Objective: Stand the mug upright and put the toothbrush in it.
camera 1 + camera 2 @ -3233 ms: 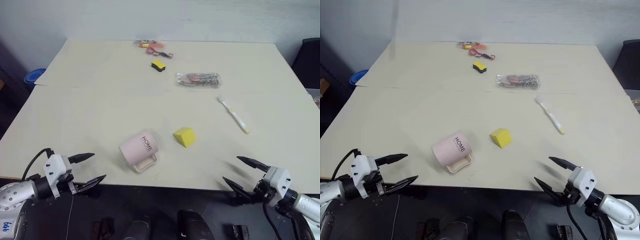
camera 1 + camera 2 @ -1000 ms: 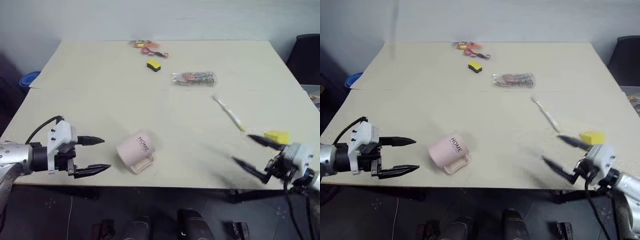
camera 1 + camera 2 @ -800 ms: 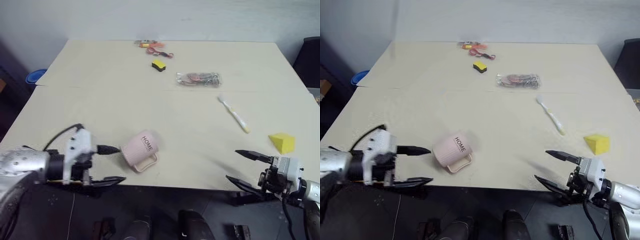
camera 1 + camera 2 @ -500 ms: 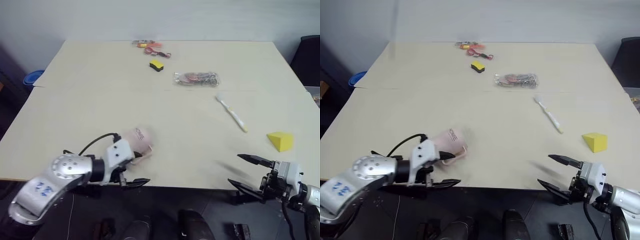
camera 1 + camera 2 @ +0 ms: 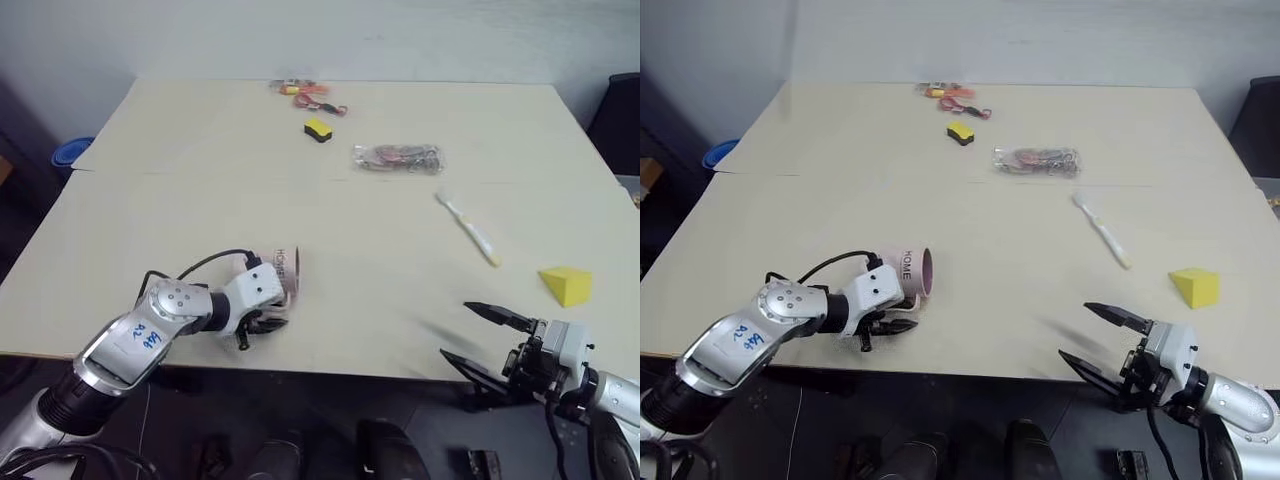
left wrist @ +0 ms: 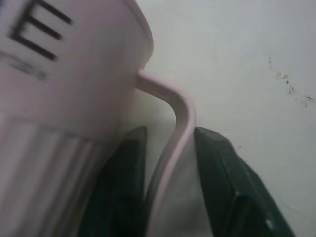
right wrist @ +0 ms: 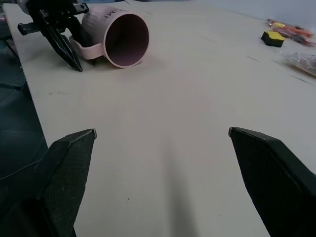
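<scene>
Left pincer [image 5: 892, 325] clamped on the handle of the lying mug [image 5: 908, 271]; right pincer [image 5: 1102, 340] spread wide, empty.

Item count on the desk [image 5: 150, 200]

One mug [image 5: 908, 272]; one toothbrush [image 5: 468, 229]; one yellow wedge-shaped block [image 5: 566, 285]; one small yellow-and-black block [image 5: 317, 129]; one clear bag of small items [image 5: 397, 158]; one cluster of orange and red items [image 5: 305, 93] at the far edge, individual pieces too small to count. Two grippers: left gripper [image 5: 892, 325], right gripper [image 5: 485, 340]. One blue object [image 5: 68, 152] beyond the desk's left edge.
</scene>
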`<control>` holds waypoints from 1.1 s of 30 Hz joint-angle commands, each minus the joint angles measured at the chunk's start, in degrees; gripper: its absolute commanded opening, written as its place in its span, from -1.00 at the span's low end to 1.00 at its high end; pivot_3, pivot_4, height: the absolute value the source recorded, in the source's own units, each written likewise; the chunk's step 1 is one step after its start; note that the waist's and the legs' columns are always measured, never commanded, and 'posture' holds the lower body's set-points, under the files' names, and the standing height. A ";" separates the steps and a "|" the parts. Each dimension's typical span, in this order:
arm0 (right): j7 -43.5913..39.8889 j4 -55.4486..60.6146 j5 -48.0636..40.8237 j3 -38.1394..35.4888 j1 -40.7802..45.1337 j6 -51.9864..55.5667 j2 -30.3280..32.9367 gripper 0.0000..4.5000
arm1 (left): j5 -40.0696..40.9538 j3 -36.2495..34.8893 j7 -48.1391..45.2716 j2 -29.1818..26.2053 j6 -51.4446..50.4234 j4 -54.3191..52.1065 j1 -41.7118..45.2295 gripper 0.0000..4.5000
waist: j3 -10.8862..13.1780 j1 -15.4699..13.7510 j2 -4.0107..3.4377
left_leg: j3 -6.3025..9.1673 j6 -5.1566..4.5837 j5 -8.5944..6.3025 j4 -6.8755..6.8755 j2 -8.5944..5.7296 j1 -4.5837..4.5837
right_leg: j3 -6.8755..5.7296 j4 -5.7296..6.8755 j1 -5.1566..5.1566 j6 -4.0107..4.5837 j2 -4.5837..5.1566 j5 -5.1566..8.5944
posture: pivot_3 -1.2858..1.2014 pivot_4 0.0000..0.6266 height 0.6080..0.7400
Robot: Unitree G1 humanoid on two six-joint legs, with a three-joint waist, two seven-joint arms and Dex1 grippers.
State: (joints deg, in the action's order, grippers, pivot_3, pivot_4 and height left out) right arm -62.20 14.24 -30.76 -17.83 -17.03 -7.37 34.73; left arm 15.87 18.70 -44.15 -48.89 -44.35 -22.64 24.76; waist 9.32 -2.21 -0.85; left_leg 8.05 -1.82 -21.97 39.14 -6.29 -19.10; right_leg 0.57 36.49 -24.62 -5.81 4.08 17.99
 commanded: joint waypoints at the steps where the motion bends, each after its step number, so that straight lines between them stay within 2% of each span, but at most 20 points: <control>1: 1.69 2.67 -0.15 -0.97 -0.89 -0.75 -0.69 1.00 | 3.01 -2.31 -6.12 3.80 6.98 3.60 1.98 -0.90 | 0.00 -0.21 0.00 | 0.00 0.00 0.00 0.03 0.00 0.00 | -0.01 0.02 0.01 0.00 0.00 0.00 | 0.03 -0.52 1.00; 2: 2.06 2.92 -0.11 -1.17 -1.25 -0.80 -0.77 1.00 | 5.29 -3.04 -8.55 6.19 9.15 4.73 2.25 -0.99 | 0.00 -0.42 -0.01 | 0.00 0.00 0.00 0.04 -0.01 0.00 | -0.01 0.01 0.01 0.00 0.00 0.00 | 0.03 -0.52 1.00; 3: 2.31 3.10 -0.08 -1.28 -1.50 -0.85 -0.79 1.00 | 6.64 -3.61 -10.20 7.88 10.54 5.51 2.37 -0.99 | -0.01 -0.58 -0.01 | 0.00 0.00 0.00 0.06 -0.02 -0.01 | -0.01 0.02 0.01 0.00 0.01 0.00 | 0.03 -0.52 1.00; 5: 2.90 3.34 0.19 -2.01 -2.40 -1.37 -0.80 1.00 | 12.82 -5.83 -16.16 17.42 18.86 9.86 3.03 -0.99 | 0.00 -1.07 0.00 | 0.02 -0.01 0.00 0.08 -0.04 -0.05 | -0.05 0.00 0.02 0.00 0.03 0.00 | 0.03 -0.52 1.00; 7: 3.43 3.32 0.69 -2.63 -2.95 -2.28 -0.86 1.00 | 14.93 -6.61 -20.75 24.94 26.54 14.94 3.32 -0.99 | 0.02 -1.15 0.05 | 0.07 -0.04 0.00 0.19 -0.10 -0.11 | -0.12 0.01 0.01 -0.01 0.07 0.00 | 0.03 -0.52 1.00; 13: 8.18 3.27 2.47 -5.09 -2.87 -4.83 -2.36 1.00 | 12.08 -5.27 -25.84 39.82 39.72 35.22 5.02 -0.99 | -0.03 -0.48 0.07 | -0.10 -0.02 0.00 0.29 -0.03 -0.07 | -0.07 0.05 0.02 -0.06 0.00 -0.03 | 0.03 -0.52 1.00; 16: 8.70 3.71 3.61 -5.35 -4.69 -5.97 -2.57 1.00 | 6.65 -3.97 -27.05 43.89 49.75 47.43 5.26 -0.99 | -0.04 -0.63 0.10 | -0.10 -0.01 0.00 0.30 -0.03 -0.02 | -0.08 0.09 0.04 -0.06 -0.01 -0.03 | 0.03 -0.52 1.00; 20: 9.31 4.02 3.55 -5.32 -5.84 -6.89 -2.93 1.00 | 2.98 -4.07 -27.64 44.75 55.81 54.13 4.78 -0.99 | -0.09 -0.66 0.18 | -0.09 -0.01 0.00 0.30 -0.03 -0.03 | -0.08 0.09 0.02 -0.07 0.00 -0.03 | 0.03 -0.52 1.00; 23: 9.68 3.83 2.81 -5.06 -5.92 -6.73 -3.16 1.00 | 4.01 -6.39 -26.32 43.13 53.48 51.86 3.29 -0.66 | -0.18 -0.37 0.12 | -0.11 -0.01 0.00 0.31 -0.02 0.04 | -0.03 0.10 0.08 -0.08 -0.01 -0.04 | 0.03 -0.52 1.00; 28: 9.39 1.87 2.69 -5.89 -6.62 -7.92 -3.25 1.00 | 5.73 -8.85 -27.16 37.05 47.82 44.14 0.22 -0.01 | -0.25 0.76 0.02 | -0.11 0.01 0.01 0.19 0.03 0.08 | 0.00 0.20 0.01 -0.08 -0.04 -0.04 | 0.03 -0.52 1.00; 33: 8.38 0.96 1.75 -9.33 -12.27 -9.38 -3.90 1.00 | 6.39 -12.17 -26.60 29.28 44.18 35.06 -3.98 0.60 | -0.24 0.61 0.02 | -0.10 0.01 0.01 0.18 0.01 0.08 | 0.01 0.21 0.00 -0.08 -0.03 -0.04 | 0.03 -0.52 1.00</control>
State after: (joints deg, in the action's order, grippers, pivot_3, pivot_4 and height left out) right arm -53.45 15.03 -27.40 -24.64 -27.83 -15.31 31.35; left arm 21.04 8.58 -70.90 -18.27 0.98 15.46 21.78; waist 9.08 -1.60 -0.83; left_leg 7.97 -1.81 -21.97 39.29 -6.27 -19.03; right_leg 0.58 36.68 -24.62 -5.89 4.06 17.95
